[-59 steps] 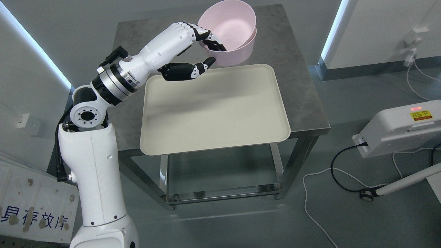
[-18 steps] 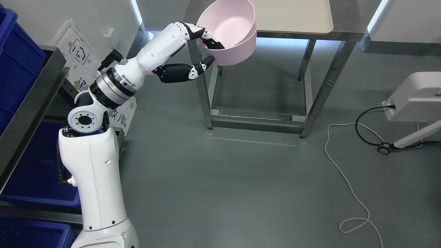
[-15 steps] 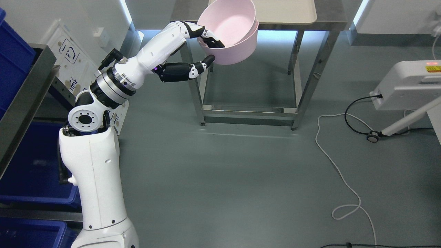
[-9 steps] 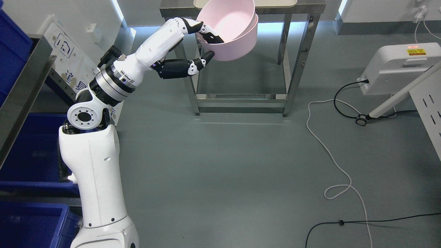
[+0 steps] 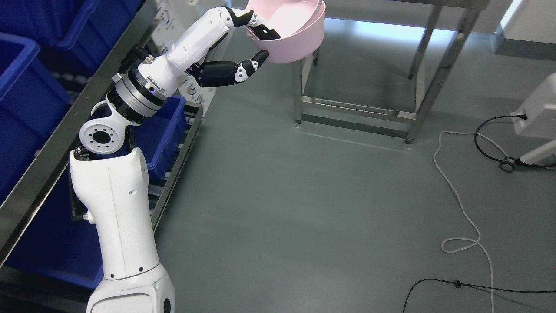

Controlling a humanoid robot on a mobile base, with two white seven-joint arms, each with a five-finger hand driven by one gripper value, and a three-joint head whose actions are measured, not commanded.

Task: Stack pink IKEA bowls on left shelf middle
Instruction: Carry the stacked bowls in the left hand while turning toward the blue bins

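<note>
The black fingers (image 5: 260, 30) of the left hand (image 5: 243, 48) hook over the near rim and into the pink bowls (image 5: 295, 39), while the thumb presses up against the outer wall from below, so the rim is pinched between them. Two bowls sit nested, the inner one's rim showing just above the outer's, and the pair hangs in the air at the top of the head view, partly cut off by the frame edge.

The grip and arm pose match the earlier pictures; what has changed is the surroundings. The whole picture has swung: the steel table (image 5: 360, 113), where the bowls were lifted beside a tray, now stands behind them to the right, and a metal shelf (image 5: 52, 143) with blue bins (image 5: 26, 100) fills the left side. That reads as the base turning toward the shelf, not the bowls moving in the hand.

Judging from this, the carry is underway and placement is not yet begun; the bowls remain clear of the shelf.
</note>
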